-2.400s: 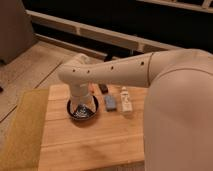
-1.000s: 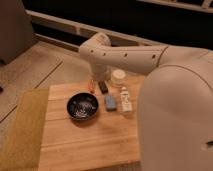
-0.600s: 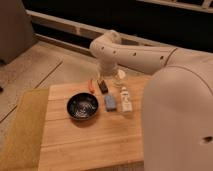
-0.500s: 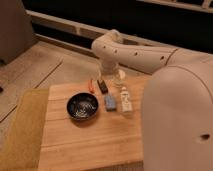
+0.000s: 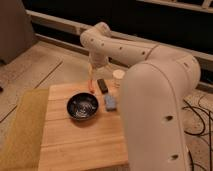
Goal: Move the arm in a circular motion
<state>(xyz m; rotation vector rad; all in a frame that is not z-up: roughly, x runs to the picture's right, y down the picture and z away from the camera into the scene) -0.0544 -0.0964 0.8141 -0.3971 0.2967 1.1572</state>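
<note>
Camera view: the arm [image 5: 127, 50] has swept off the bowl [image 5: 82, 106] to upper centre. Its gripper [image 5: 92, 75] hangs over the counter's [image 5: 75, 145] far edge; I cannot tell whether it is open or closed. The circle seems underway.

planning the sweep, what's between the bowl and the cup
a black bar, in the camera view; the gripper hangs beside it, over the table's back edge

From my seat the light is warm and yellowish, coming from above — the arm's [image 5: 150, 75] upper surfaces glow cream, its underside falls dim. The gripper [image 5: 92, 74] hangs below the far joint, over the table's [image 5: 75, 147] far edge, and reads pale. The bowl [image 5: 82, 106] catches small glints; the backdrop is near black.
</note>
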